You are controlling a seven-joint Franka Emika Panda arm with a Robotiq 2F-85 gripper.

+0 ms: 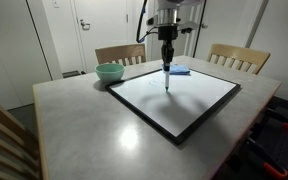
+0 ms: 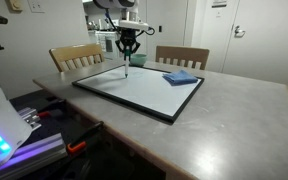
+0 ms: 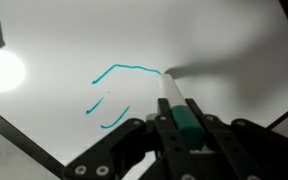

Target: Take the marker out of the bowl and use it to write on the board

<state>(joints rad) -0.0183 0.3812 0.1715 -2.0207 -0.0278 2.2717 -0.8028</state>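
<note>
Pressing its tip to the board [image 3: 224,40], the white, teal-banded marker [image 3: 177,103] sits clamped in the jaws.

A glossy white face is shown by the board [image 1: 184,100], with a bright glare mirrored towards 9 o'clock in the wrist view; its thin black frame looks duller. The table [image 1: 84,130] is seen as smooth grey with a soft satin sheen. Pale wood is shown by the chairs [image 1: 234,57] at its 12 o'clock side. The cloth [image 2: 181,77] is seen as soft blue fabric, the bowl [image 1: 109,72] as smooth mint-green. The marker [image 3: 174,95] looks like smooth plastic; the gripper [image 3: 182,120] is seen as dark and matt.
</note>
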